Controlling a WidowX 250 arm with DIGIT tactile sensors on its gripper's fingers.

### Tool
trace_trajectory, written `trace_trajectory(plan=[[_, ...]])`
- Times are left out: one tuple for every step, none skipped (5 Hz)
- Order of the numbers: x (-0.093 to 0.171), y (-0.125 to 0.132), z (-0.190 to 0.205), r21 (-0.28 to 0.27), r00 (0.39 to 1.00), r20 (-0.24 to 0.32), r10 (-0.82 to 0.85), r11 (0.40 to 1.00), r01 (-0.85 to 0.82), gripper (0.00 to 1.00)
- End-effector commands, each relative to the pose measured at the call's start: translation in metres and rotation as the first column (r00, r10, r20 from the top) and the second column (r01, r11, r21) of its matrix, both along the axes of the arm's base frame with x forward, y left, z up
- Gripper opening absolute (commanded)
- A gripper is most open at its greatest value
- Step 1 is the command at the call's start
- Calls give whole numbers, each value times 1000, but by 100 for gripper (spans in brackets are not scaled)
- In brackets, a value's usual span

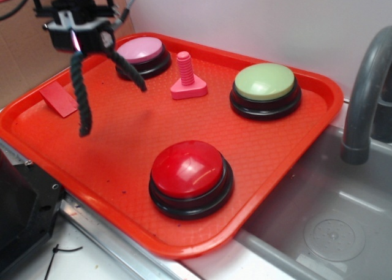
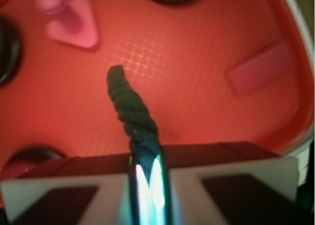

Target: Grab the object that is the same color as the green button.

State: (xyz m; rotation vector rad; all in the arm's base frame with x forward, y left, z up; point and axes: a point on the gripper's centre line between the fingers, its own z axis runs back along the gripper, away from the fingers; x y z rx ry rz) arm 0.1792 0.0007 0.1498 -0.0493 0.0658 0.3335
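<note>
Three domed buttons on an orange-red tray [image 1: 288, 163]: pink button [image 1: 142, 54] at back, green button [image 1: 265, 88] at right, red button [image 1: 190, 177] in front. Gripper [image 1: 81, 40] raised over the tray's back-left — fingers pinched tight on dark green rope [image 1: 81, 99], both ends dangling clear of the tray. Pink bolt [image 1: 187, 78] upright between pink and green buttons; red wedge [image 1: 59, 98] flat at left.

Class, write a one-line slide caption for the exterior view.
Gripper holds the dark green rope dangling above the red tray, green button untouched.
</note>
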Motion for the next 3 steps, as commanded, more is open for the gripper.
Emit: trace_trajectory(plan=[[6, 13, 44, -16, 971, 30, -237, 971, 238, 0], [2, 15, 44, 5, 960, 84, -268, 963, 268, 0], [4, 18, 39, 15, 964, 72, -257, 966, 257, 0]])
